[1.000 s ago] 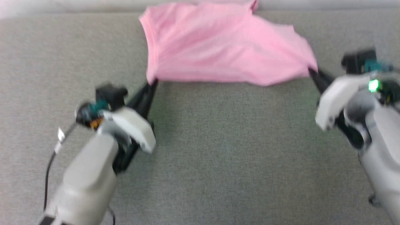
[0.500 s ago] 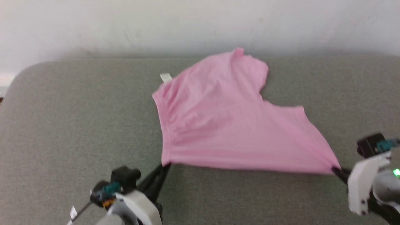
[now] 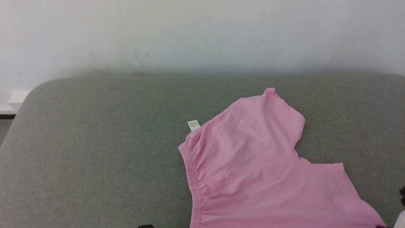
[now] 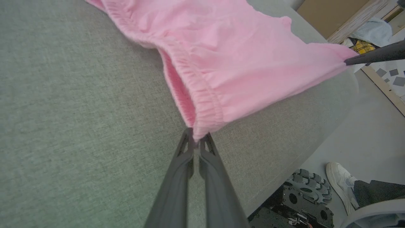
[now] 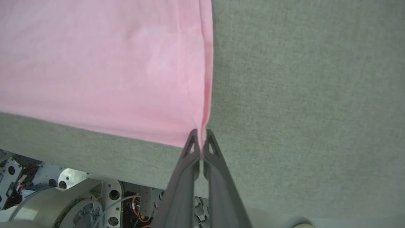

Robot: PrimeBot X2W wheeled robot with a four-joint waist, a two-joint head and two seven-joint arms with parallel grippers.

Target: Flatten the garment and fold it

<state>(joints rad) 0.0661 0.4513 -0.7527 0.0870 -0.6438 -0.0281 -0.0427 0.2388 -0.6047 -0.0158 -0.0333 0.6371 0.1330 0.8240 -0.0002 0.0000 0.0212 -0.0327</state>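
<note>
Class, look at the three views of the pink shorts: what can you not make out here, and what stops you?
- Label, head view: print too small to read.
- Shorts, head view: near edge cut off at the bottom.
- Left gripper, right gripper, wrist views: how much cloth each pinches, hidden between shut fingers.
- Person, left wrist view: beyond a shoe and trouser leg, cut off by the frame.

A grey fabric-covered surface [image 3: 95, 142], perhaps a padded table, carries the pink garment [image 3: 253, 164] near its front edge.

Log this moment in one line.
left gripper: shut on garment waistband corner | right gripper: shut on hem corner | garment: unfolded on grey surface
</note>
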